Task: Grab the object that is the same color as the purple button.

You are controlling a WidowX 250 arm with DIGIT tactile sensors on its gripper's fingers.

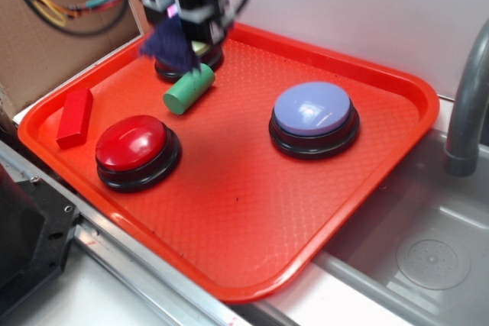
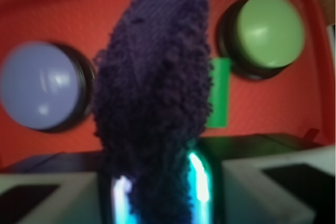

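A dark purple fuzzy cloth [image 1: 170, 42] hangs in the air at the back of the orange tray [image 1: 252, 211], pinched in my gripper [image 1: 183, 14], which is shut on it. In the wrist view the cloth [image 2: 152, 98] fills the middle, rising from between the glowing fingers [image 2: 199, 182] of my gripper [image 2: 160, 192]. The purple button [image 1: 313, 110], a pale lavender dome on a black base, sits on the right of the tray, well apart from the cloth; the wrist view shows the purple button [image 2: 39, 85] at the left.
A green cylinder [image 1: 188, 89] lies just below the hanging cloth. A light green button [image 2: 269, 31] sits behind it, mostly hidden under the arm. A red button [image 1: 131, 144] and a red block [image 1: 75, 117] lie at the left. A sink [image 1: 428, 250] borders the tray's right side.
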